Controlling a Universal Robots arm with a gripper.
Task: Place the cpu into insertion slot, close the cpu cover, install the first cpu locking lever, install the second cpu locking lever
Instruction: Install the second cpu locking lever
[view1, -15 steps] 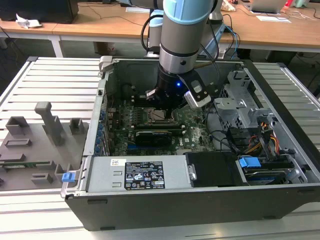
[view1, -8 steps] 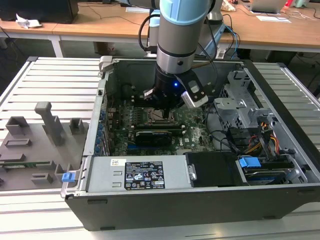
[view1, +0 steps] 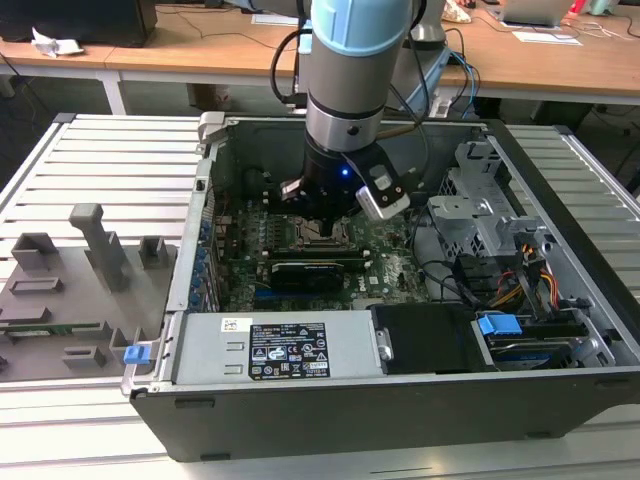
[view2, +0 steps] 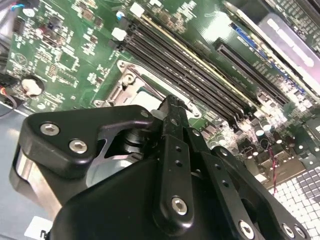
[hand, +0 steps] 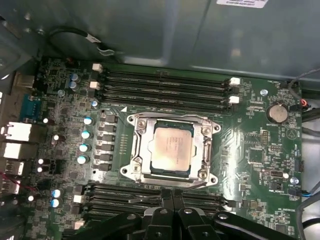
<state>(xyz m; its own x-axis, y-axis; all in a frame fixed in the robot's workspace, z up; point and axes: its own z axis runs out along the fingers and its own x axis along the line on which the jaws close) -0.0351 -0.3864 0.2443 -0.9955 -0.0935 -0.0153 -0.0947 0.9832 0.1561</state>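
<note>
The arm stood over the open computer case (view1: 560, 250) in the exterior view, with the gripper (view1: 322, 222) lowered to the motherboard (view1: 385, 262) at the socket area. The case lay on its side on a slatted aluminium table (view1: 110, 165), which put the board face-up and within vertical reach.

In the first wrist view, the cpu (hand: 172, 146) lay flat inside the insertion slot (hand: 172, 150), its silver-grey face upward and its edges square to the socket. The cpu cover (hand: 141, 148) was down around the chip, its metal frame bordering all four sides and leaving the chip face exposed through the window. From this layout, the placing of the chip and the closing of the cover appeared to be done. The locking levers could not be made out with confidence in either wrist view, so their state could not be judged.

The gripper (hand: 170, 197) sat just at the socket edge nearest the lower memory slots (hand: 120, 197), with the fingertips drawn together and nothing between them. The closed tips gave a narrow pushing point, suited to pressing on thin hardware at the frame edge. In the second wrist view, the fingertip (view2: 172, 107) reached the corner of the socket frame (view2: 131, 80), and whether it touched the metal could not be told.

Another bank of memory slots (hand: 165, 85) ran along the far side of the socket.
</note>
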